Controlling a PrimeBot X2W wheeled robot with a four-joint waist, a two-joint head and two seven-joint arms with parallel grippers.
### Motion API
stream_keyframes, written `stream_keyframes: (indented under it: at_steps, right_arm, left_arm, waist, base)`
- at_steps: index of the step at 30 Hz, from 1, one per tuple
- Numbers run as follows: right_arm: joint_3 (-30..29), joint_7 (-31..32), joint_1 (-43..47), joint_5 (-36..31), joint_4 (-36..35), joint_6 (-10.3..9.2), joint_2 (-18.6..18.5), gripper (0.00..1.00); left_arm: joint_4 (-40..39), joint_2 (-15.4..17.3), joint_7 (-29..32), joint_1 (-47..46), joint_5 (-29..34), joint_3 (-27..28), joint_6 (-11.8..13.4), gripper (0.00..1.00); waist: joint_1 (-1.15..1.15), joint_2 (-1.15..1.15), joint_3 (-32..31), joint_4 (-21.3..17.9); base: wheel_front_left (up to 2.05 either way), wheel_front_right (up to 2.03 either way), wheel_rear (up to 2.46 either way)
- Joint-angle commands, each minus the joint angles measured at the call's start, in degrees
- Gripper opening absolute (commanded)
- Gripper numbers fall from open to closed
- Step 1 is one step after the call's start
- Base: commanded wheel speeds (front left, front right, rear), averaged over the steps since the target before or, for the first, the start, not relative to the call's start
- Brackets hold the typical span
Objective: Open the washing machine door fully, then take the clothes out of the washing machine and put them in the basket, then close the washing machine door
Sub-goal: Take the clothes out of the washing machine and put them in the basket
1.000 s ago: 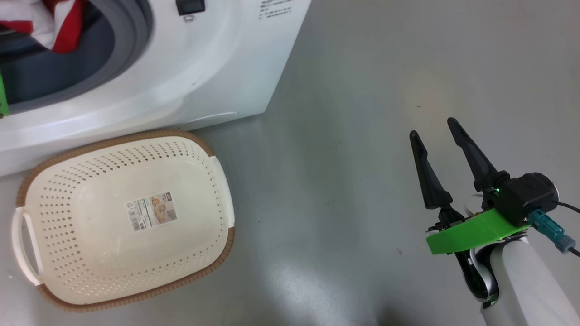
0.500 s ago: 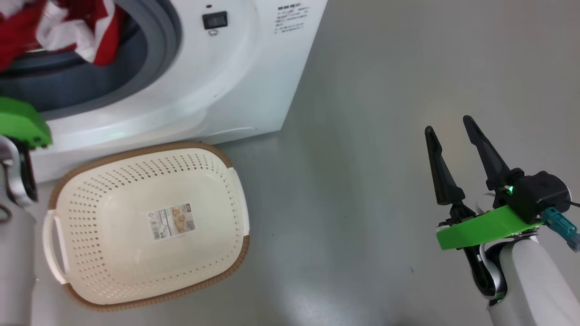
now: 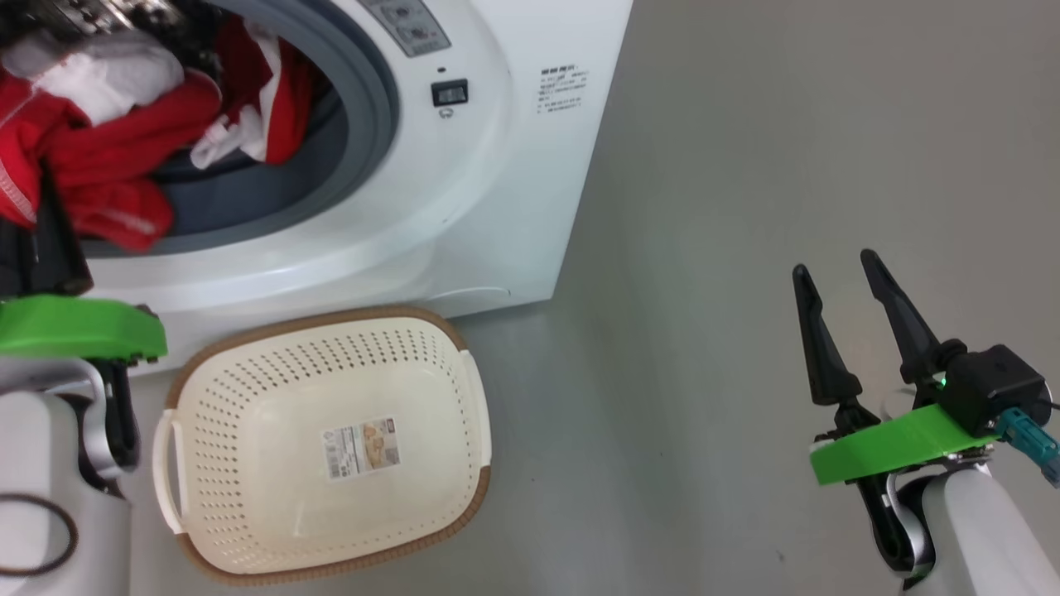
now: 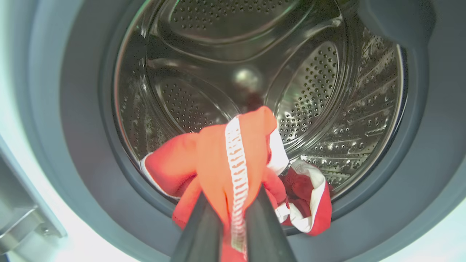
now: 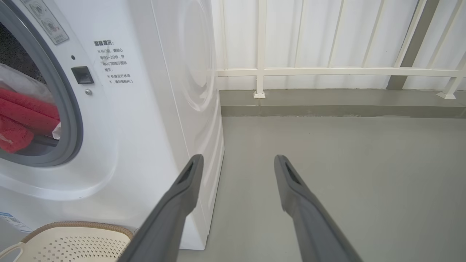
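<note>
In the left wrist view, the left claw [image 4: 233,207] is seen closed narrowly on the clothes [image 4: 218,160]: a fold of red fabric with a white stitched stripe is pinched between the two dark fingers. The garment is held at the mouth of the washing machine [image 4: 54,109], in front of the steel drum [image 4: 313,83], and a second red and white piece is draped over the grey rubber ring [image 4: 418,174] just beside it.

In the head view, the red heap is seen spilling over the lower lip of the opening. The basket [image 3: 464,397] is set on the floor [image 3: 704,248] directly below, close against the machine's front, and nothing lies in it yet. The right claw [image 3: 833,261] is held well apart from both, its fingers spread wide and empty.

In the right wrist view, the same spread fingers are pointed past the machine's corner, with the basket rim at the lower left.

The step in hand is judged to be the removal of the clothes. For the next move, the pinched garment would need to be drawn clear of the ring, carried down over the basket and released there.
</note>
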Motion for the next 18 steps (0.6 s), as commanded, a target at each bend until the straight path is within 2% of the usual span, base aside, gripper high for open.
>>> stream_keyframes:
  at_steps: [1, 8, 13, 18]
  right_arm:
    - [0.7, -0.4, 1.0, 0.2, -1.1, 0.37, -0.1, 1.0]
    - [-0.5, -0.4, 2.5, -0.2, -0.6, 0.37, 0.1, 1.0]
    - [-1.6, -0.4, 2.8, -0.1, -0.2, 0.37, 0.5, 1.0]
    - [-1.7, -0.4, 3.2, -0.2, 0.0, 0.37, 0.7, 1.0]
  left_arm:
    - [-2.9, 2.0, -0.7, 1.3, -0.4, 2.1, 0.1, 0.0]
    - [-16.2, 0.7, 0.3, 8.0, -1.2, 2.4, 1.1, 0.0]
    - [-26.8, -1.0, 2.8, 13.6, -1.0, 1.6, 2.9, 0.0]
    - [-31.5, -2.8, 4.9, 17.6, -1.5, 0.0, 3.3, 0.0]
  waist:
    - [0.0, 0.0, -2.4, 1.3]
    - [0.0, 0.0, -5.0, 1.6]
    - [0.0, 0.0, -6.0, 1.5]
    - [0.0, 0.0, -6.4, 1.9]
  base:
    - [0.0, 0.0, 0.0]
    - [0.0, 0.0, 0.0]
    - [0.0, 0.0, 0.0]
    - [0.0, 0.0, 0.0]
